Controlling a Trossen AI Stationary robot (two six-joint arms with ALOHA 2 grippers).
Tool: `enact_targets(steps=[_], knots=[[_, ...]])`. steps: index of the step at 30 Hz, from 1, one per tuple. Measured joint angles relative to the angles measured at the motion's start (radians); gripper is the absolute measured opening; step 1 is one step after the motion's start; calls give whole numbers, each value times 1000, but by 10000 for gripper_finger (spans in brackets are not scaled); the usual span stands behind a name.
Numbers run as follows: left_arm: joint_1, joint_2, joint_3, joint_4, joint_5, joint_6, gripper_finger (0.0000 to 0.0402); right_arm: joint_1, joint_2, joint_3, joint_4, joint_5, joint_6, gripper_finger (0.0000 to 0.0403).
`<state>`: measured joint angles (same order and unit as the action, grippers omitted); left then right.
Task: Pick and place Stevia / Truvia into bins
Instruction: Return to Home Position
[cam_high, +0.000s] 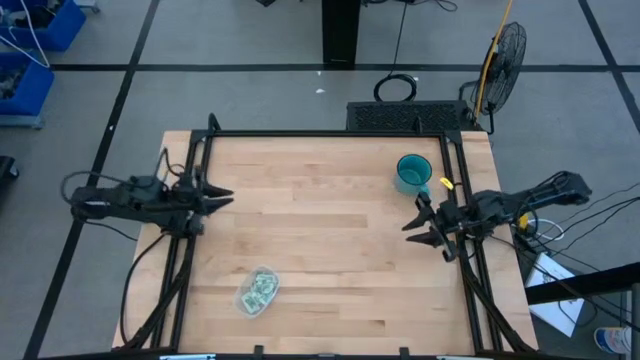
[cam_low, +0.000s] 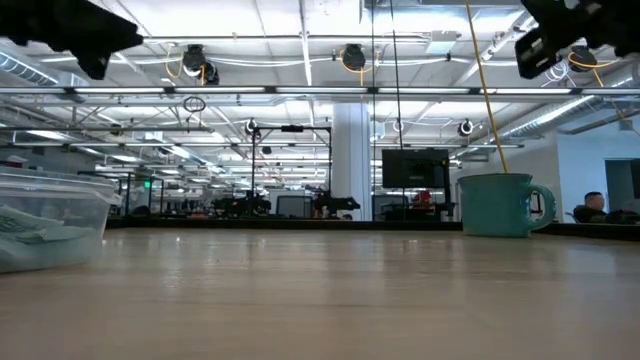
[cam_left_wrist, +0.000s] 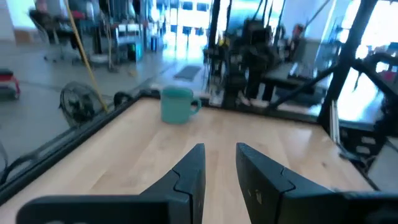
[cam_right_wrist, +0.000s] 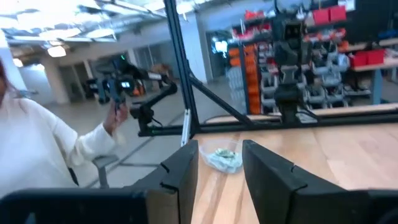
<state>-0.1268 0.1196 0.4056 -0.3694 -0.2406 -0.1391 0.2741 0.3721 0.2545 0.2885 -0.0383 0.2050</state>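
Observation:
The see-through tub (cam_high: 257, 291) stands on the table near its near edge, left of centre, with pale green and white sachets (cam_high: 262, 289) lying inside it; it also shows in the low view (cam_low: 48, 218) and far off in the right wrist view (cam_right_wrist: 224, 158). My left gripper (cam_high: 222, 198) hovers open over the table's left side. My right gripper (cam_high: 413, 222) hovers open over the right side. Both are above the table and far from the tub. No loose sachets show on the table.
A teal mug (cam_high: 412, 172) stands near the far right corner, just beyond my right gripper. A black frame (cam_high: 330, 133) runs along the table's edges. A person in a white sleeve (cam_right_wrist: 43, 149) stands beyond the table. The middle of the wooden top is bare.

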Motion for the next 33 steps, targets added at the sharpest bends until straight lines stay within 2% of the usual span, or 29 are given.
enact_targets(steps=[4,8,11,20,27,33], knots=[[0,5,-167,222,32,37,95,0,-72,-117,121,-24,0,117],[0,5,-299,361,175,56,95,0,-128,-172,140,-23,14,120],[0,4,-385,485,239,23,95,0,-157,-197,142,-23,45,120],[0,11,-395,476,185,52,95,0,-187,-236,155,-20,17,118],[0,11,-395,444,136,65,95,0,-186,-238,-5,-18,16,118],[0,11,-395,442,134,55,95,0,-186,-239,-102,-17,18,117]])
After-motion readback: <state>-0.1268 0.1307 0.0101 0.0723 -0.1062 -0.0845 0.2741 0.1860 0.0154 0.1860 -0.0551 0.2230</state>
